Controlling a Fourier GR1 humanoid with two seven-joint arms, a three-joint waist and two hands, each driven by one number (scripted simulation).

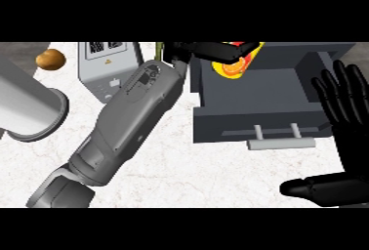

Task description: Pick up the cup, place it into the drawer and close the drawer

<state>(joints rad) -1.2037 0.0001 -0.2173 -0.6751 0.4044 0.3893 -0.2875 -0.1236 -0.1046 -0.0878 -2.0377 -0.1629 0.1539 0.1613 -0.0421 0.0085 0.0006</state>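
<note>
The cup (235,64), yellow and red with an orange slice printed on it, hangs tilted over the back left corner of the open dark grey drawer (268,100). My left hand (205,49) reaches in from the lower left on its long grey forearm, and its black fingers curl over the cup's top, hiding part of it. Whether the cup touches the drawer's floor I cannot tell. The drawer's pale bar handle (281,143) faces me. At the view's right edge my right hand (344,122) rests open, fingers up, beside the drawer's right wall.
A large grey metal cylinder (30,108) lies at the left edge. A brown round object (51,59) sits behind it. A pale grey appliance (107,66) with buttons stands left of my left forearm. White marble counter (187,171) spreads in front of the drawer.
</note>
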